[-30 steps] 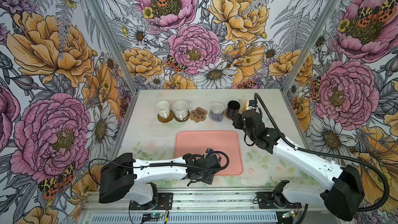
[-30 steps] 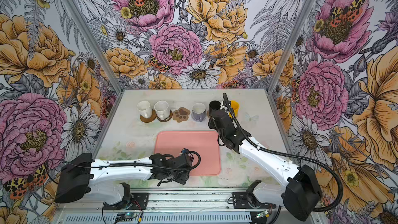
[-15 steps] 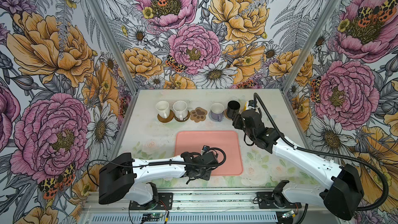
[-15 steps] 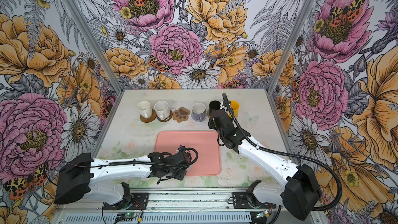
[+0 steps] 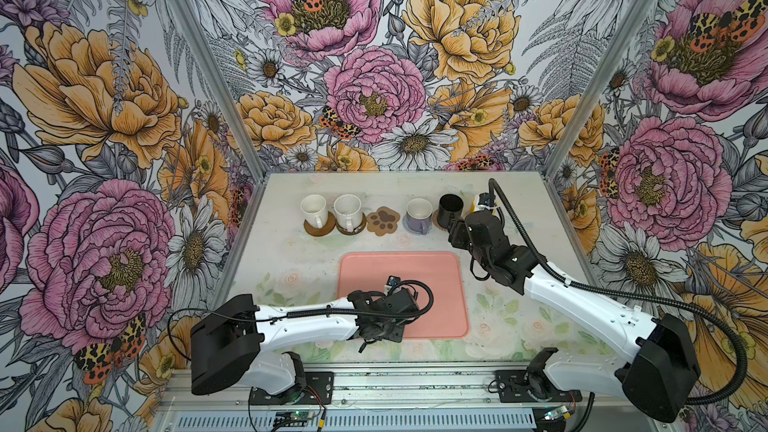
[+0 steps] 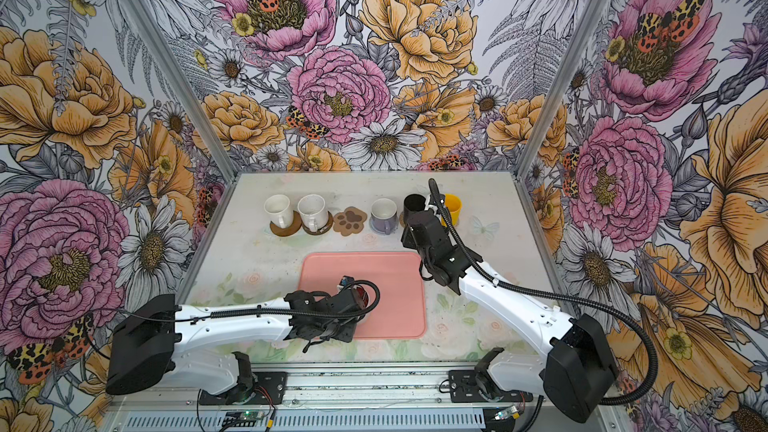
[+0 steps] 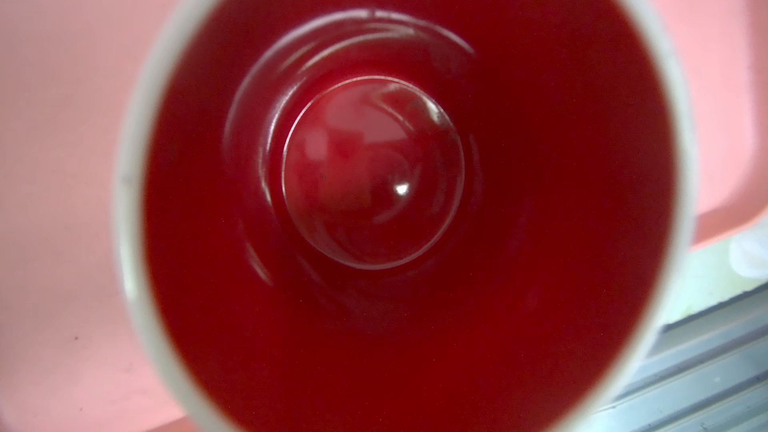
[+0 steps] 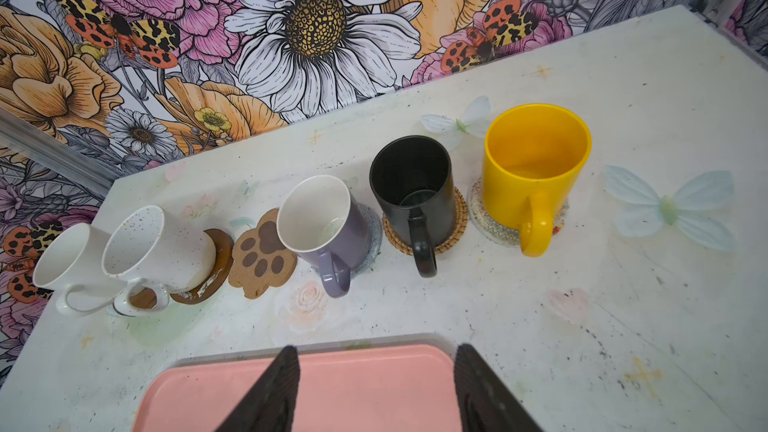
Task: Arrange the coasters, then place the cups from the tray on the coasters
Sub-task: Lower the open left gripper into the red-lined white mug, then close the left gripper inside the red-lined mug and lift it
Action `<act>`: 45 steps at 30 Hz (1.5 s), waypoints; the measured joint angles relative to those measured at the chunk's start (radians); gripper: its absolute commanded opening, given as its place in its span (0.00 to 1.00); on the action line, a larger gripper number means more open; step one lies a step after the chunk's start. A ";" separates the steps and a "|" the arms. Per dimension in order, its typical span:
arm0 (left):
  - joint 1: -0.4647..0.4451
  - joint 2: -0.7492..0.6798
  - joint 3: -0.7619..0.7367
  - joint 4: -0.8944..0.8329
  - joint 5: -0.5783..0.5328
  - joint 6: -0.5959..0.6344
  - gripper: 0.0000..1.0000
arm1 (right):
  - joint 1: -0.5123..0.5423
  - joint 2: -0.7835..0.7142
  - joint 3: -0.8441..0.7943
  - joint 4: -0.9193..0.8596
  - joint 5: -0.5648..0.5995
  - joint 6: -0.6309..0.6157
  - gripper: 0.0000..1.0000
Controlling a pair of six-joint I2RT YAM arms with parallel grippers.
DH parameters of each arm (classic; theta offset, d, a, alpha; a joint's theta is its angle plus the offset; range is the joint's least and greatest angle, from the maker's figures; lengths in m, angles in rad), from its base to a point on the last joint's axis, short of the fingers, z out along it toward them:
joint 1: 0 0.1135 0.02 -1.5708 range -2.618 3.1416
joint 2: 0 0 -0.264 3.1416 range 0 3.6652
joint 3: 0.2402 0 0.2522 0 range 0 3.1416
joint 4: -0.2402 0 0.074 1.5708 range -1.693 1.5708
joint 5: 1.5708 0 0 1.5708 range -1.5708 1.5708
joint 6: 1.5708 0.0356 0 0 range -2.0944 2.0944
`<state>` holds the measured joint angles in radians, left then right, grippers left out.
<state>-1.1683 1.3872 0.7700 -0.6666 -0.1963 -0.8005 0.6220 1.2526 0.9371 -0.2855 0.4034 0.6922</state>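
Five cups stand in a row at the back, each on one of the coasters: white (image 5: 313,209) and speckled white (image 5: 348,211) on brown discs (image 5: 319,229), lavender (image 8: 324,222) on grey-blue, black (image 8: 411,184) on rattan (image 8: 453,218), yellow (image 8: 536,168) on pale woven. The paw-print coaster (image 5: 383,221) lies bare. A white cup with a red inside (image 7: 374,168) stands on the pink tray (image 5: 415,272) near its front. My left gripper (image 6: 353,309) hangs right over it, fingers hidden. My right gripper (image 8: 376,351) is open and empty above the tray's far right corner.
Floral walls close the table on three sides. Pale butterfly decals (image 8: 669,209) mark the tabletop right of the yellow cup. A metal rail (image 5: 374,384) runs along the table's front edge, just in front of the tray's front rim.
My left wrist has shifted slightly left and toward the back, over the red-lined cup. The right arm has not moved.
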 measured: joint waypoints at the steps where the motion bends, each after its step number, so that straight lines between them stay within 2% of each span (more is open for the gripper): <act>1: 0.000 0.000 0.000 0.000 -0.002 0.003 0.41 | 0.000 0.003 0.000 0.000 -0.002 0.000 0.62; 11: -0.021 0.000 0.000 0.000 -0.044 0.014 0.48 | 0.000 0.011 0.001 0.000 -0.008 0.000 0.62; 32: -0.053 0.002 0.000 0.003 -0.097 0.057 0.47 | -0.002 0.027 0.005 0.000 -0.019 0.000 0.62; 45: -0.058 0.072 0.000 0.002 -0.103 0.101 0.46 | -0.002 0.029 0.006 0.000 -0.034 0.000 0.62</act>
<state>-1.2266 1.4597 0.7704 -0.6643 -0.2996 -0.6991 0.6205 1.2819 0.9428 -0.2859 0.3698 0.6922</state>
